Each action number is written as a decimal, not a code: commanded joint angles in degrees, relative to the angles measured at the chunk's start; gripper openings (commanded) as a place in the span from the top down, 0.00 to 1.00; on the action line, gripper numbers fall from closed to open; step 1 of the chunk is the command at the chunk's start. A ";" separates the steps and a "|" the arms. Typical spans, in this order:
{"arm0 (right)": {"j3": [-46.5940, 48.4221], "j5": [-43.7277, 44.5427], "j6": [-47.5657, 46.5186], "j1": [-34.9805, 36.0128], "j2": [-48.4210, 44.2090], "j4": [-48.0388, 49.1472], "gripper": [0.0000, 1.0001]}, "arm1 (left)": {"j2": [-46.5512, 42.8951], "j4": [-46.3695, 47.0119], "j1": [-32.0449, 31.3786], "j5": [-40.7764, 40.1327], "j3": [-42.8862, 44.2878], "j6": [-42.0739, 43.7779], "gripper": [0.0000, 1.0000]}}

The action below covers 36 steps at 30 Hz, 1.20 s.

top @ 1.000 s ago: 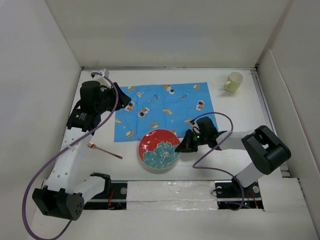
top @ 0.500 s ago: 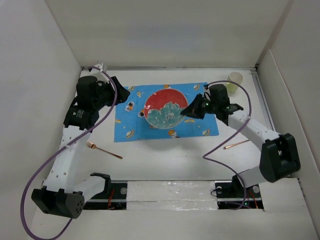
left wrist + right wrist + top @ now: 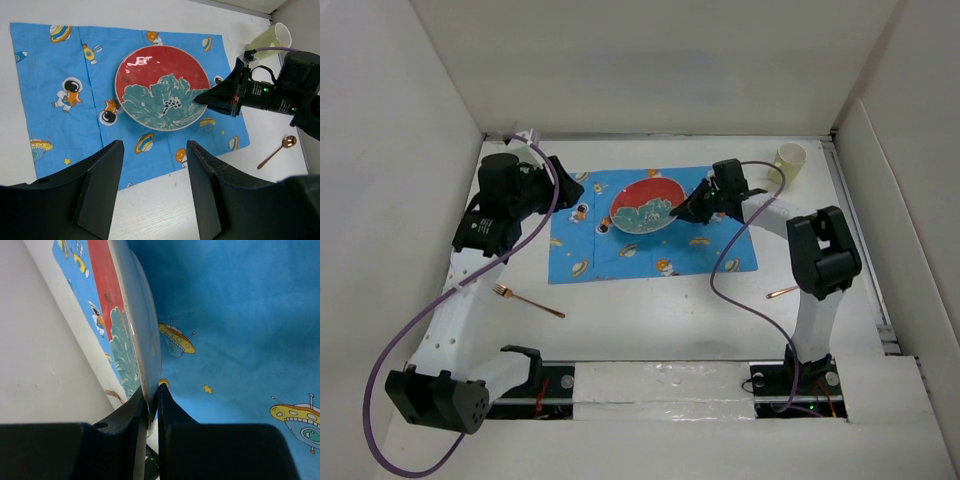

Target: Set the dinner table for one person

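A red plate (image 3: 645, 207) with a teal flower is over the far middle of the blue space-print placemat (image 3: 650, 250), which lies on the white dinner table (image 3: 650, 315). My right gripper (image 3: 688, 212) is shut on the plate's right rim. The right wrist view shows the rim (image 3: 137, 340) clamped between the fingers (image 3: 152, 402), with the placemat (image 3: 235, 330) behind. Whether the plate rests on the placemat cannot be told. My left gripper (image 3: 155, 165) is open and empty, high over the placemat's far left corner; it hovers at the placemat's left end in the top view (image 3: 566, 188).
A copper fork (image 3: 530, 300) lies on the table left of the placemat. A copper spoon (image 3: 782, 292) lies to the right of it, also in the left wrist view (image 3: 275, 152). A pale green cup (image 3: 788, 162) stands at the far right corner. White walls enclose the table.
My right gripper carried the plate from the table's near middle onto the placemat, then further back. The left arm barely shifted.
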 commanded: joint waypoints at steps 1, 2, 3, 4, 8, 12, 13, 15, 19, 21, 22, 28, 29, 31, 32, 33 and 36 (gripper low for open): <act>1.14 -3.58 4.35 0.03 -3.09 10.75 1.00 | -1.46 2.33 -0.22 1.00 -1.49 0.83 0.50; 0.34 -3.75 4.35 0.03 -2.66 10.49 1.00 | -1.46 2.25 -0.22 1.00 -1.84 0.83 0.50; -0.36 -3.76 4.27 0.64 -1.78 9.62 1.00 | -1.46 2.16 -0.22 0.91 -2.02 0.83 0.50; -1.50 -3.15 3.74 0.64 -1.51 8.39 0.98 | -1.46 2.24 -0.22 0.91 -2.11 0.83 0.50; -2.66 -0.86 1.28 1.34 -0.98 2.61 0.69 | -1.11 2.42 -0.22 1.09 -2.37 0.83 0.50; -0.99 1.77 -2.32 1.34 -2.21 -3.29 0.43 | -0.93 2.77 -0.22 1.00 -2.28 0.83 0.50; -0.12 3.17 -4.59 0.82 -2.47 -5.05 0.41 | -1.02 2.86 -0.22 0.82 -2.28 0.83 0.50; 2.79 5.11 -6.80 0.03 -4.40 -10.23 0.40 | -0.93 2.69 -0.22 0.39 -2.02 1.26 0.50; 7.53 11.34 -13.90 -4.44 -9.24 -18.40 0.44 | -0.76 1.72 -0.22 -1.55 -1.14 3.20 0.54; 10.86 13.11 -15.94 -8.66 -11.00 -20.61 0.55 | -0.58 0.84 -0.22 -2.69 -0.35 4.25 0.70; 12.10 15.99 -17.51 -10.24 -11.35 -23.06 0.71 | -0.58 0.75 -0.22 -2.78 -0.35 4.52 0.83; 17.37 30.74 -18.41 -21.76 -12.41 -24.49 1.00 | -2.68 1.89 -0.22 -2.52 -3.60 3.46 1.00; 18.25 32.18 -18.41 -22.90 -11.80 -24.93 1.00 | -2.95 1.89 -0.22 -2.60 -4.21 3.55 1.00; 21.41 34.64 -18.67 -26.06 -8.04 -29.03 0.99 | -3.22 1.46 -0.22 -2.52 -4.48 3.81 0.86; 29.00 35.70 -18.76 -27.56 -4.79 -32.98 0.75 | -3.65 1.02 -0.22 -2.60 -4.83 3.99 0.67; 29.07 35.71 -18.76 -27.57 -4.76 -33.02 0.75 | -3.66 1.01 -0.22 -2.61 -4.83 3.99 0.67; 37.23 37.20 -20.08 -28.80 1.11 -37.32 0.51 | -4.53 1.28 -0.22 -2.43 -5.80 3.90 0.56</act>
